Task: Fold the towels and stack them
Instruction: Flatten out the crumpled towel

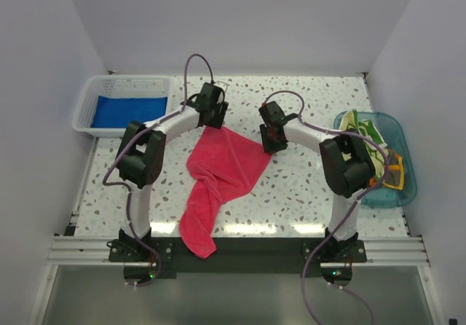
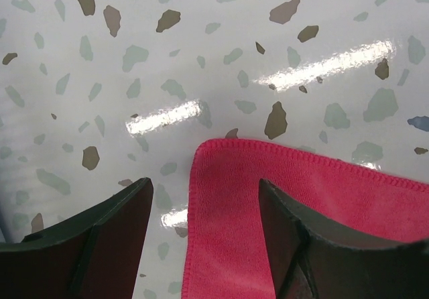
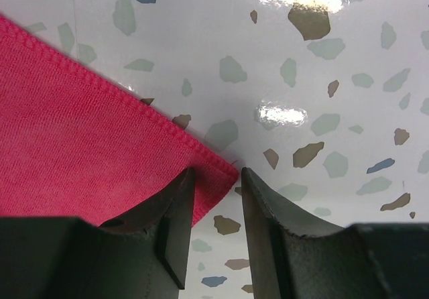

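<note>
A plain pink towel (image 1: pixel 222 168) lies crumpled in the middle of the table, its lower end hanging over the front edge. My left gripper (image 1: pixel 213 119) is open wide over the towel's far corner (image 2: pixel 268 198), which lies flat between the fingers (image 2: pixel 100 245). My right gripper (image 1: pixel 271 143) is open with a narrow gap, and the towel's right corner (image 3: pixel 100 145) reaches into that gap (image 3: pixel 218 178) without being pinched. A blue towel (image 1: pixel 129 111) lies in the white basket. A green and yellow towel (image 1: pixel 362 130) and a dark grey towel with orange trim (image 1: pixel 393 173) lie in the blue tub.
The white slotted basket (image 1: pixel 87 106) stands at the far left of the speckled table (image 1: pixel 306 194). The clear blue tub (image 1: pixel 397 132) stands at the right edge. White walls close in the back and both sides.
</note>
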Controlling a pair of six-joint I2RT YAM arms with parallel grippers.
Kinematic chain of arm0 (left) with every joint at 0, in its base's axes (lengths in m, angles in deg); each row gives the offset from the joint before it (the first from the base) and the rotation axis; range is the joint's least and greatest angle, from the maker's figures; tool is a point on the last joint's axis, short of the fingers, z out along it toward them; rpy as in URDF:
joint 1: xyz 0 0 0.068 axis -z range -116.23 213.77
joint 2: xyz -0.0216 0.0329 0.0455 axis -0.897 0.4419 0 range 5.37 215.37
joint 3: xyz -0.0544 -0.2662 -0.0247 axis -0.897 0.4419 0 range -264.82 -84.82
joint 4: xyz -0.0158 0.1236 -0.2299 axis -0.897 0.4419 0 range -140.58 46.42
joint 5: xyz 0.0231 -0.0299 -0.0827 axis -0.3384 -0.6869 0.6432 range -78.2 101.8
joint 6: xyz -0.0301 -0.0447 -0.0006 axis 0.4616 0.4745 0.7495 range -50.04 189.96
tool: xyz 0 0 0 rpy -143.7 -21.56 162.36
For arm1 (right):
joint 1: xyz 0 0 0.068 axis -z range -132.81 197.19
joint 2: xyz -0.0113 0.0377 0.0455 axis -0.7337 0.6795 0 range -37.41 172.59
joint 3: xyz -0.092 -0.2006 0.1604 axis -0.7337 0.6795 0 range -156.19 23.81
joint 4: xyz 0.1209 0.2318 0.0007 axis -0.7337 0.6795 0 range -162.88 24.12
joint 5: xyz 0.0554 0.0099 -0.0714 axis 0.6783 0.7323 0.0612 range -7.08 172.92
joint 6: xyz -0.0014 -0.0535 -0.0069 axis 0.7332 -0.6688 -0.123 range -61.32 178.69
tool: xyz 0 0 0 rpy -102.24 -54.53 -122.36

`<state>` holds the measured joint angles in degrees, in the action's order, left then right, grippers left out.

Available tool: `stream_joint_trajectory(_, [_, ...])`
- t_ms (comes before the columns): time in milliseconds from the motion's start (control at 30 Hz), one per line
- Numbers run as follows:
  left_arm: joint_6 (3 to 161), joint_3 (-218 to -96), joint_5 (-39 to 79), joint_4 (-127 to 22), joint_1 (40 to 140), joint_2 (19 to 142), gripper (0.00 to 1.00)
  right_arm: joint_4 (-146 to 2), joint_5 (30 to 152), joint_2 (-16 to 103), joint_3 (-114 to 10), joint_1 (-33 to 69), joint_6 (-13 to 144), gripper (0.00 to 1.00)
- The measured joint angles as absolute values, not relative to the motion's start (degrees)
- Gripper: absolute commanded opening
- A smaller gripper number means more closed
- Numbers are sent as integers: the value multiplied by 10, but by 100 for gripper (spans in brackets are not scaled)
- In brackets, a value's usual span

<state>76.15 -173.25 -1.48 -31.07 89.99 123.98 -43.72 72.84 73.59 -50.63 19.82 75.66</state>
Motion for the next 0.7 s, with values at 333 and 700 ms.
stream_joint_trajectory(333, [761,-1756,-17,-312,894,1274,70,-446,734,739,-506,196,755,0])
stream_joint_trajectory(700, [762,-1764,-4,-316,890,1294,60,-448,735,739,-505,196,750,0])
